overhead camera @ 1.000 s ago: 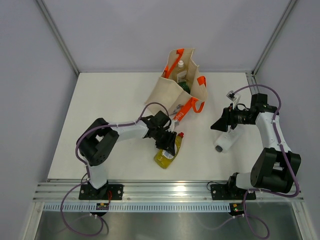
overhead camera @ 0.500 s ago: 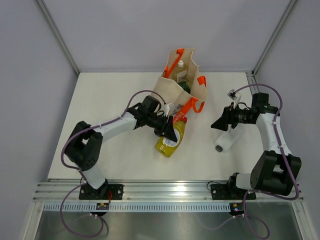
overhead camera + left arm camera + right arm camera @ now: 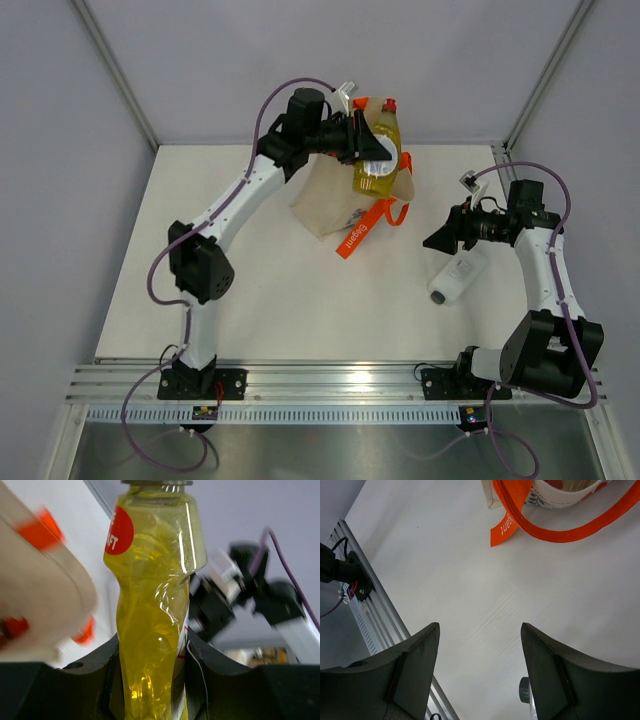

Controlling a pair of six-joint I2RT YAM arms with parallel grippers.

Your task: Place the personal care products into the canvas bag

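My left gripper (image 3: 368,150) is shut on a yellow bottle (image 3: 382,128) with a red cap and holds it in the air over the mouth of the beige canvas bag (image 3: 325,200). In the left wrist view the yellow bottle (image 3: 155,595) fills the gap between the fingers (image 3: 220,675), with the bag (image 3: 40,590) blurred at the left. The bag's inside is hidden by the arm and bottle. A white bottle with a dark cap (image 3: 456,279) lies on the table at the right. My right gripper (image 3: 438,243) hovers open just above and left of it, holding nothing.
An orange strap (image 3: 358,232) trails from the bag onto the table, and the orange strap (image 3: 555,530) also shows in the right wrist view. The white bottle's dark cap (image 3: 524,690) peeks in beside the right finger. An aluminium rail (image 3: 340,382) runs along the near table edge.
The left arm has lifted the yellow bottle off the table and swung it up and back over the bag. The right arm has barely moved.
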